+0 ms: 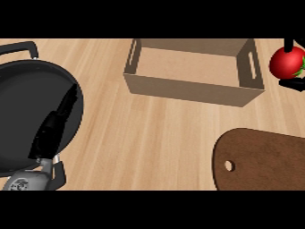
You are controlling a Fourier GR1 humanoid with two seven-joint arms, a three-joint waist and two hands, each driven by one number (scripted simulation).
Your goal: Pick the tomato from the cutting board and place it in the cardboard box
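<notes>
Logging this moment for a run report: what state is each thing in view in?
tomato: held off the counter by the right hand, beside the box
cardboard box: open-topped, nothing inside
cutting board: bare
black pan: on the counter, left
left hand: open, over the pan

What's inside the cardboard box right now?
Nothing shows on the cardboard box floor; its near wall hides the strip just behind it. The tomato is outside, right of the box, held in the right hand.

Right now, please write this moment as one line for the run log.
right hand: fingers hold tomato | tomato: right of cardboard box, off cutting board | left hand: over pan
</notes>
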